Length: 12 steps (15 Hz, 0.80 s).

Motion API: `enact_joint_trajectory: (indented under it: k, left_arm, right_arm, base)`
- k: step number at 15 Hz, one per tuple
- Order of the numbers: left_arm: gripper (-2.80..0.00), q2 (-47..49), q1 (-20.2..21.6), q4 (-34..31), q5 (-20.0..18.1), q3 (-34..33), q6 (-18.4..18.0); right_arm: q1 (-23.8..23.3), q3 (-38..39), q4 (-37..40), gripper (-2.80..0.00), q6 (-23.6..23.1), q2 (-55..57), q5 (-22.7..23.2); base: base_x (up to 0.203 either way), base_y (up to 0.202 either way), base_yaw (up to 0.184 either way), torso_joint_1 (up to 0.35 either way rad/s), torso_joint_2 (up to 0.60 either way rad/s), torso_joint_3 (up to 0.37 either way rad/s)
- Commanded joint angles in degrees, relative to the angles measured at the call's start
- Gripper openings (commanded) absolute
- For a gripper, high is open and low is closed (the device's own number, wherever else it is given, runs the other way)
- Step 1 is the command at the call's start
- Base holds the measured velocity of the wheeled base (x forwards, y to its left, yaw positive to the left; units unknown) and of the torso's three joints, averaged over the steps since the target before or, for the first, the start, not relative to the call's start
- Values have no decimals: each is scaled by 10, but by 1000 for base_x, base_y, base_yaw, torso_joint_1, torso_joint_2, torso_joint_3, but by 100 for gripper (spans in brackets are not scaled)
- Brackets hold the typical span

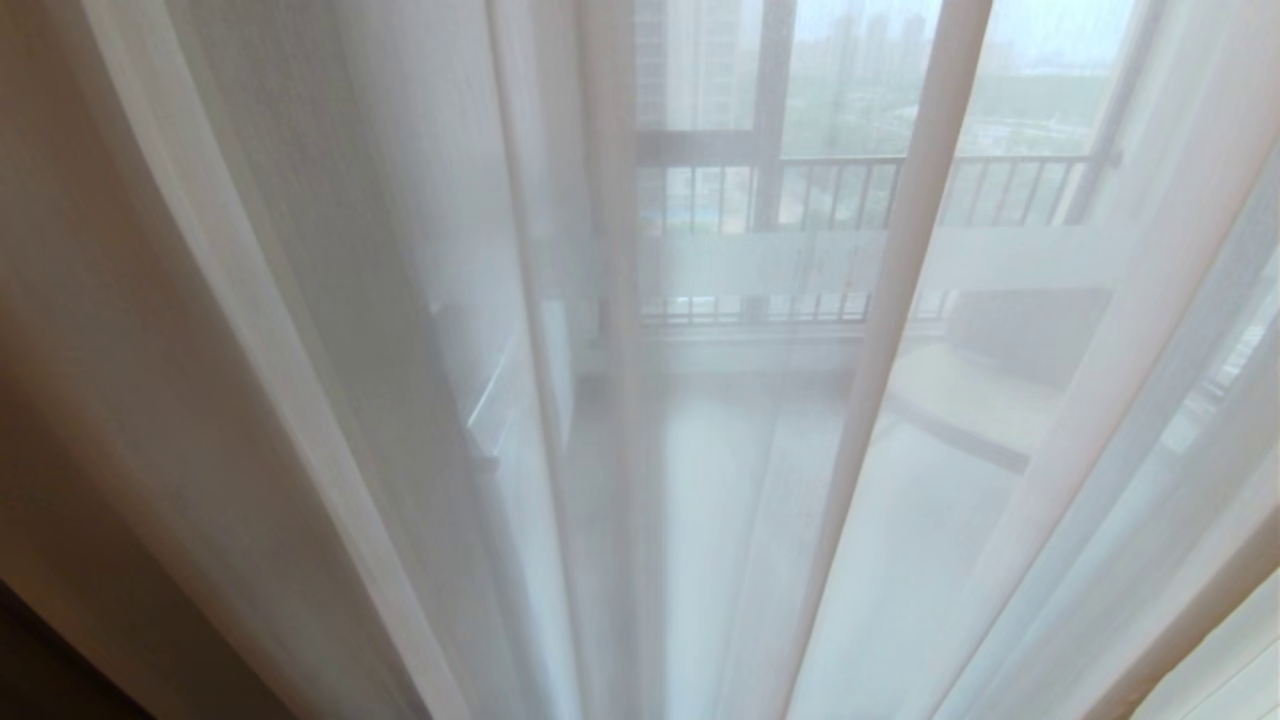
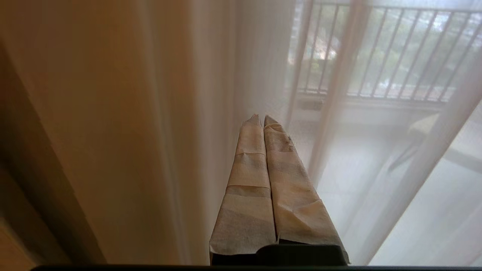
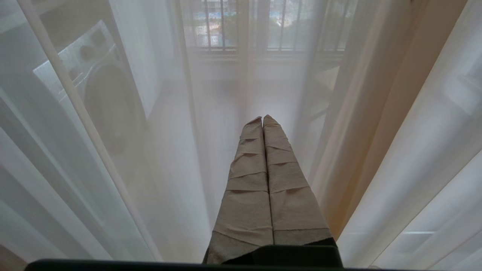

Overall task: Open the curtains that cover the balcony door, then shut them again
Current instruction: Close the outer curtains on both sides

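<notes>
**Head view: sheers drawn across the door, opening not yet begun**

Head view gives you the white sheer curtains hanging in full pleats right across the frame, with the balcony door and its frosted stripe showing only through the fabric. A thicker beige drape hangs at the robot's left edge. Judge the task as at its start: nothing is pulled aside, so both the opening and the closing are left to do.

Your left gripper points at the sheer just beside the drape, its taped fingers pressed together on nothing. Your right gripper is likewise closed and empty, facing the sheer folds. Neither arm shows in the head view. Whether either tip touches the fabric you cannot tell.
</notes>
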<state>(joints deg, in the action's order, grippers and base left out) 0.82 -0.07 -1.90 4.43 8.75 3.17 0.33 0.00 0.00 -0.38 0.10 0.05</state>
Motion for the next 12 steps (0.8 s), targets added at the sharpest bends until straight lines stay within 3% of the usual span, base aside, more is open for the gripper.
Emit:
enact_joint_trajectory:
  k: [1,7,12]
  left_arm:
    - [-280,42,-1,0,43,39,1]
    - [-280,212,-13,1,194,161,3]
    - [-280,356,-12,2,337,273,27]
  right_arm:
    - [0,0,0,-280,0,0,0]
    - [0,0,1,-280,0,0,0]
    - [0,0,0,-280,-1,0,0]
  base:
    - [0,0,0,0,0,0]
    - [0,0,0,0,0,0]
    - [0,0,0,0,0,0]
